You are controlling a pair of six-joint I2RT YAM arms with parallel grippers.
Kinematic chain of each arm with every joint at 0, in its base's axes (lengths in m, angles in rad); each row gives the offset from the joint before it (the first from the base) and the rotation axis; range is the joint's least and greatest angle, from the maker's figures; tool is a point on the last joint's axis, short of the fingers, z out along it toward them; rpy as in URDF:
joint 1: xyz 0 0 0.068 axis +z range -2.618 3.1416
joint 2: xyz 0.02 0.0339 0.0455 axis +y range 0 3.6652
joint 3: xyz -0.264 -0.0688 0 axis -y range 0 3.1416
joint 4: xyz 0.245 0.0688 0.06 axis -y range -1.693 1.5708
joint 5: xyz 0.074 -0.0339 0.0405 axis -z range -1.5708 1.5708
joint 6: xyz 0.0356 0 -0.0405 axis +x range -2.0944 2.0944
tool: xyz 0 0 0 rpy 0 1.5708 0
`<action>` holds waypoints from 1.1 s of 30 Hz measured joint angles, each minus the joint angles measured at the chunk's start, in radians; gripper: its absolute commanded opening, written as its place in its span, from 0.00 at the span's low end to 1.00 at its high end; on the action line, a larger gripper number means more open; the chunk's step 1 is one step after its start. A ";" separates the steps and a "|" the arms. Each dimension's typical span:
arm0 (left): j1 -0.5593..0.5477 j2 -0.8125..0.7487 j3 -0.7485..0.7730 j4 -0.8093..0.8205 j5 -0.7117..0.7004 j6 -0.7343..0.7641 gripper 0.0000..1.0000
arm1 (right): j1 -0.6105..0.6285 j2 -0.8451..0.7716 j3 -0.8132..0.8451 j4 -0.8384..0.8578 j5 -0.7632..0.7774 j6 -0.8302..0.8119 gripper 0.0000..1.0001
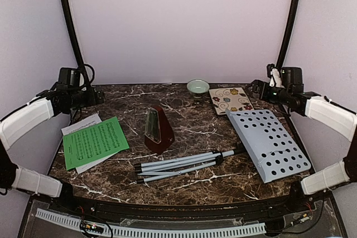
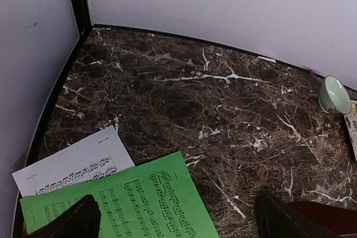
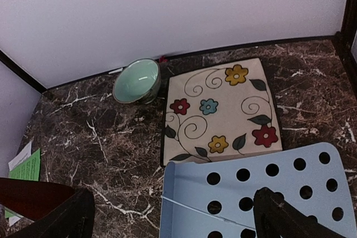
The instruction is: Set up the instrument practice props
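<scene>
I've got both arms up by the back corners of the table [image 1: 195, 189]. Left gripper [image 2: 175, 207] is spread wide and empty over the music sheets [image 1: 93, 141] by the left edge. Right gripper [image 3: 175, 210] is released too, holding nothing, above the music-stand desk [image 1: 269, 143] lying flat along the right edge. The tripod legs [image 1: 178, 164] lie folded near the front edge, and the metronome [image 1: 158, 131] stands mid-table.

Soft, even light; faint shadows; sharp frames, slight edge curvature.
</scene>
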 measured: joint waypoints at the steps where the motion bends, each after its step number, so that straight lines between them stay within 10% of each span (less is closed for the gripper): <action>1: -0.002 0.033 0.000 0.006 0.003 -0.006 0.99 | 0.010 0.029 0.013 -0.006 0.011 0.000 0.99; 33: -0.045 0.240 0.090 -0.045 -0.002 -0.111 0.99 | 0.340 0.126 0.082 -0.587 0.261 -0.021 0.90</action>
